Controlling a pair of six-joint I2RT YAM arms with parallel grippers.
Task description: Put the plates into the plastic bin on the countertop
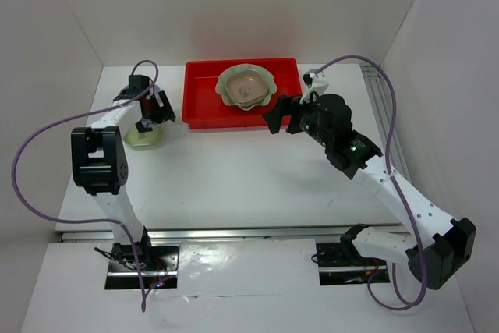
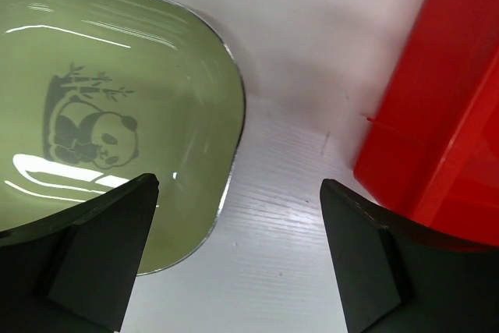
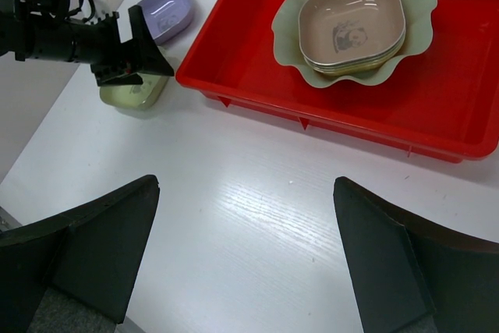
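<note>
Both claws stood with their fingers spread wide and nothing between them. The left claw (image 2: 238, 193) hung over the right edge of a small green dish (image 2: 117, 76) with a panda print. One finger was above the dish and the other above the bare white bench (image 2: 296, 255); whether it touched the dish could not be told. Just to its right rose the outer wall of the red bin (image 2: 437, 115). A lavender dish (image 3: 168, 9) lay on the bench near the green one, both outside the bin. The right claw (image 3: 245, 193) hovered over open bench near the bin's front wall. Inside the bin sat the large scalloped dish (image 3: 284, 40), holding a stack of small dishes with the brownish-pink dish (image 3: 351, 21) on top.
</note>
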